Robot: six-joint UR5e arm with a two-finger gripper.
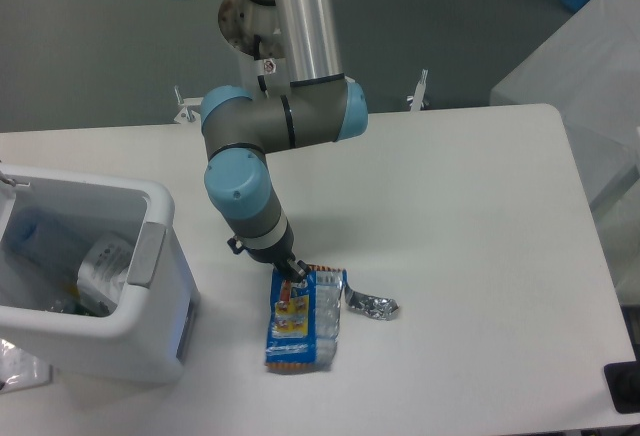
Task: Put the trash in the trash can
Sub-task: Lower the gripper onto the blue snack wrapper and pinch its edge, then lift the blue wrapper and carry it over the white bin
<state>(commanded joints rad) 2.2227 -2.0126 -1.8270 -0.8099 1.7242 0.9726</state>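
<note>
The blue-and-yellow snack packet (303, 322), a piece of the trash, lies on the white table with its top edge under my gripper (294, 271). The dark fingers look pinched shut on that top edge. A small silver foil scrap (372, 305) rests just right of the packet, apart from the fingers. The white trash can (100, 348) stands at the left edge, with a grey handle panel facing the arm. A crumpled clear-white wrapper (103, 264) lies inside it along with other litter.
The arm's blue-and-grey joints (270, 126) hang over the table's middle, between the bin and the packet. A clear plastic bit (18, 366) shows at the bottom left beside the bin. The table's edge (585, 206) runs down the right.
</note>
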